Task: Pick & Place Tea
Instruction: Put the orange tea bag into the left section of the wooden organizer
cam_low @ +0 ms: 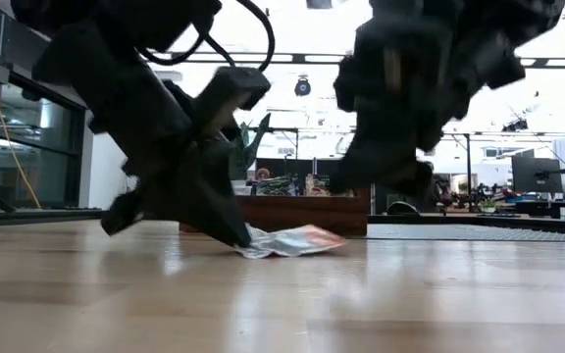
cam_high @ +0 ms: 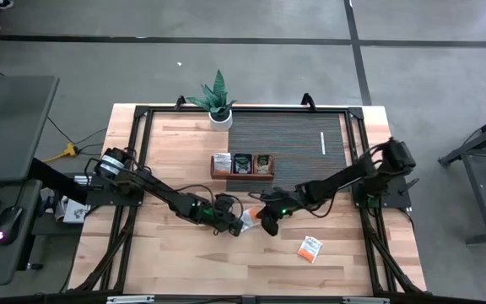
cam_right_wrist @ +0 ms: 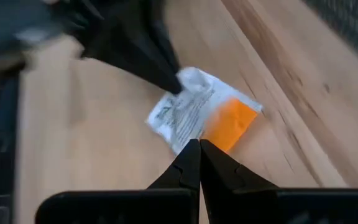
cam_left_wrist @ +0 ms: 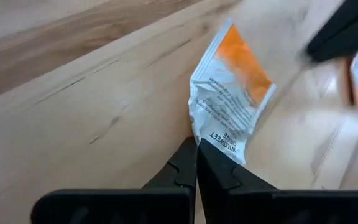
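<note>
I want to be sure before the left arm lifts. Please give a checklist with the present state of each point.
1. Left gripper shut on the edge of the crumpled white-and-orange tea sachet: ok.
2. Sachet lifted off the light wooden table: not ok, it lies on the wood in the low view.
3. Right gripper shut, holding nothing, beside the sachet: ok.
4. Long brown wooden tray clear of both arms: ok.
5. Second white-and-orange sachet lies apart: ok.
6. Grip firm enough: cannot tell.

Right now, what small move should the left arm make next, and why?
Probably lift a little. The left gripper has its jaws shut on a corner of the white-and-orange sachet, which lies on the table; the wooden tray is farther back.
</note>
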Tool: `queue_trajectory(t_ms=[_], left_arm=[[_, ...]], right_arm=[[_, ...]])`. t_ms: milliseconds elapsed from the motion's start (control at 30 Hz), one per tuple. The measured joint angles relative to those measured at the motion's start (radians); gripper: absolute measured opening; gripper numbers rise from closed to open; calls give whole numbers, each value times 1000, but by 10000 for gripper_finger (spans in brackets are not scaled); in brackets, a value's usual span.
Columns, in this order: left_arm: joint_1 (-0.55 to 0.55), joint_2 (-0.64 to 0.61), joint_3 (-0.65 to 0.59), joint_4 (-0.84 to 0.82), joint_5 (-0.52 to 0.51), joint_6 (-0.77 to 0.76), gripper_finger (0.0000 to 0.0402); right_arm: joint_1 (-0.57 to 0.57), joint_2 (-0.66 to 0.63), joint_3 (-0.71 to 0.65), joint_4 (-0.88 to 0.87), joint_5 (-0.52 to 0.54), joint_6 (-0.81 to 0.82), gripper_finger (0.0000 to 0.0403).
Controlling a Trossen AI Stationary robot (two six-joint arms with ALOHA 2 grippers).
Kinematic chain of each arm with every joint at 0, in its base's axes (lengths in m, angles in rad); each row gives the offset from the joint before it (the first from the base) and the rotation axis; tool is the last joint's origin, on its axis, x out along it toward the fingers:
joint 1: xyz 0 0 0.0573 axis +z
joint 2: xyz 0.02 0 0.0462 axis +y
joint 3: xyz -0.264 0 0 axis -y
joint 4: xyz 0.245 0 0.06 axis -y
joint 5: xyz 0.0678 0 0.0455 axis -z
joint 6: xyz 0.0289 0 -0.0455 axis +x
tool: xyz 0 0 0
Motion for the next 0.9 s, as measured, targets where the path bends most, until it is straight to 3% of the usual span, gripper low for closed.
queue_trajectory(t_ms=[200, 400, 567, 733, 900], left_arm=[[8, -99, -4, -107, 1, 137, 0], [57, -238, -1, -242, 70, 322, 0], [129, -339, 31, -453, 147, 457, 0], [212, -363, 221, -838, 166, 674, 0], [296, -337, 471, -1149, 149, 918, 0]], right_arm=[[-6, -166, 2, -126, -13, -59, 0], [-6, -341, 2, -398, -32, -79, 0], [2, -425, 2, -625, -85, -26, 0], [37, -436, 2, -819, -82, 50, 0], [79, -433, 3, -870, -34, 84, 0]])
